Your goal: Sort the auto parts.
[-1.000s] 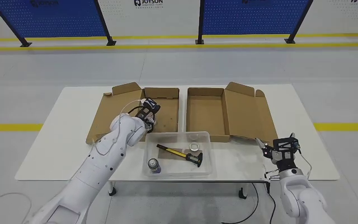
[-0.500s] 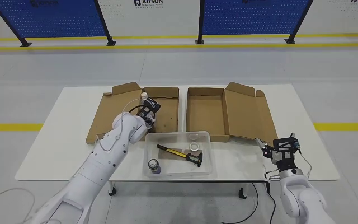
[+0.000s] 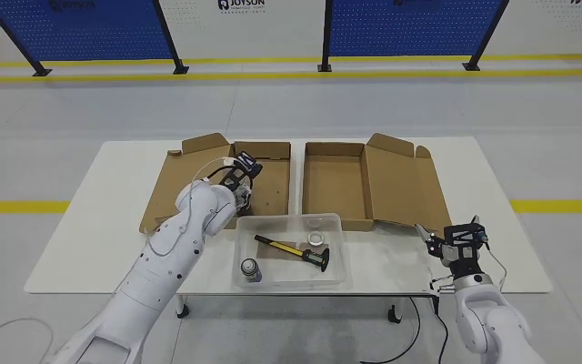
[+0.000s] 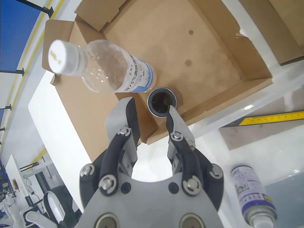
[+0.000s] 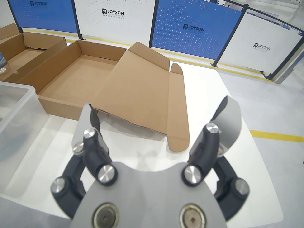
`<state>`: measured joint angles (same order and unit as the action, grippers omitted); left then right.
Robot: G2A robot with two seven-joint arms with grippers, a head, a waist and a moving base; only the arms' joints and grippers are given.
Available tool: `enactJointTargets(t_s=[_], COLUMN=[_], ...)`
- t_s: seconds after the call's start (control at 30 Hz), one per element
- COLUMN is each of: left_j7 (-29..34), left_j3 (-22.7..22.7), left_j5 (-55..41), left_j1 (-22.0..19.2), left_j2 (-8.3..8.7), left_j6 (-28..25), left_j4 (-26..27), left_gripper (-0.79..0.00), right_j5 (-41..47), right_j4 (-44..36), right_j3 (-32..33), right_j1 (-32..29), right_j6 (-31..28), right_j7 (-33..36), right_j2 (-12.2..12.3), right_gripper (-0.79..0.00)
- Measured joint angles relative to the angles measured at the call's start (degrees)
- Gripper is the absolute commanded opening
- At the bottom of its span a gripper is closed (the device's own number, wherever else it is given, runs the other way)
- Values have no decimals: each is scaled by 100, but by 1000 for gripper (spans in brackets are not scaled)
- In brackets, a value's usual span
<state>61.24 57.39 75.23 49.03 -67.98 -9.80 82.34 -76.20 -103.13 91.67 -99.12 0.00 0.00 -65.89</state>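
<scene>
Left wrist view: left gripper (image 4: 150,105) is seen part-open, nothing gripped, above dark metal ring (image 4: 155,113) lying in left-hand brown cardboard box (image 4: 190,48). Clear plastic bottle (image 4: 114,67) just beside it could be toppled if clipped.

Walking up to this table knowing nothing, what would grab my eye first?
The left gripper, open, hangs over the left box, where a clear bottle and a dark ring sit. In front of the boxes is a clear bin with a yellow tool and a spray can. The right gripper, open, is by the right box, near the table edge.
</scene>
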Motion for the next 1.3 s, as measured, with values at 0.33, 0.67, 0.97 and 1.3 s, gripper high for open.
enactJointTargets(t_s=[0.33, 0.67, 0.97, 1.3], left_j7=[695, 1279, 1311, 1441], left_j3=[920, 1011, 416, -174], left_j5=[-681, -1652, -2112, -2824], left_j1=[1141, 1689, 1419, 929], left_j2=[287, 497, 866, 1366], left_j6=[-1166, -2052, -2016, -1885], left_j4=[2011, 2722, 2576, 2566], left_gripper=[-446, -437, -431, -323], right_j5=[0, 0, 0, 0], right_j4=[0, 0, 0, 0], right_j3=[0, 0, 0, 0], right_j1=[0, 0, 0, 0], right_j6=[0, 0, 0, 0], right_j7=[0, 0, 0, 0], right_j2=[0, 0, 0, 0], right_gripper=[0, 0, 0, 0])
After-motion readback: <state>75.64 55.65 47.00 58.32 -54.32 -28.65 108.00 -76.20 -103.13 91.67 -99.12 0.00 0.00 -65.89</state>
